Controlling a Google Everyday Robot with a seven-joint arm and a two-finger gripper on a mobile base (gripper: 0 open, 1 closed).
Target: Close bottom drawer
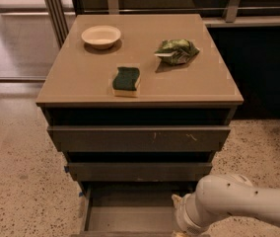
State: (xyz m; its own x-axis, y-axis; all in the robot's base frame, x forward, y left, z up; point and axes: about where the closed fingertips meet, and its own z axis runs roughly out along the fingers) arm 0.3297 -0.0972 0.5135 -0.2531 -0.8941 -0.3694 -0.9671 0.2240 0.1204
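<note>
Hand (180, 225) at bottom drawer (127, 217) right side

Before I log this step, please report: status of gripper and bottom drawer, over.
Gripper partly out of view, under the arm end, at right front of bottom drawer. Drawer open, pulled out. Only the arm near its path.

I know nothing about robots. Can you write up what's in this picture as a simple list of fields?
Cabinet top: tan, holds three items
Items: cream bowl, green sponge, crumpled green bag
Bottom drawer: pulled out, open
Arm: white, enters from lower right
End effector: low at the bottom drawer's right front, partly out of frame
</note>
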